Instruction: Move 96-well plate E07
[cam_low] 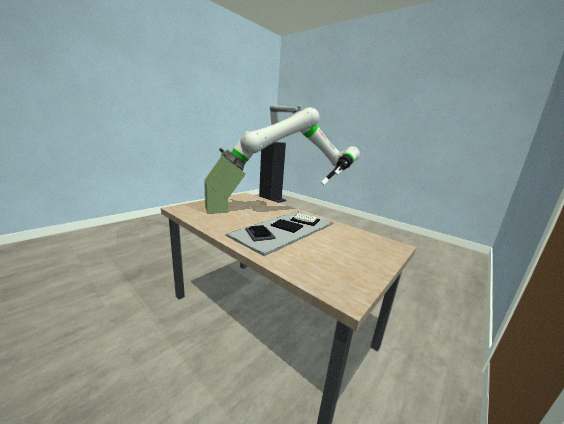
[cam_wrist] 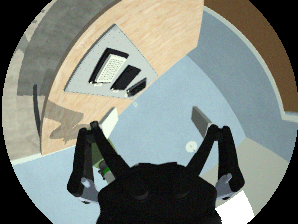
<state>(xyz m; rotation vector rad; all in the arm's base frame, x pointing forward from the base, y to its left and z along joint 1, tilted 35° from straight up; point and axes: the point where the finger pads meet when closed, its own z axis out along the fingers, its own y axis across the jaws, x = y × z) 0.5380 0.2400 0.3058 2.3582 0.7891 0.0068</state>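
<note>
Pincer (cam_wrist: 154,129) splayed wide, grasping nothing, above wood-grain table (cam_low: 345,280) with grey deck (cam_low: 250,239).

The white arm (cam_low: 280,131) rises from its green slanted base (cam_low: 223,185), reaches out and up at the upper link, then bends down at the elbow toward the wrist (cam_low: 348,157). The gripper (cam_wrist: 154,123) hangs in the air, fingers spread wide, holding nothing.

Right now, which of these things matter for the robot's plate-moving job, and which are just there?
Job:
- gripper, open and holding nothing
- grey deck
- white plate at its far end
- middle dark nest and near dark nest; labels too small to read

Just there:
- dark post at the back
- brown panel, right
</note>
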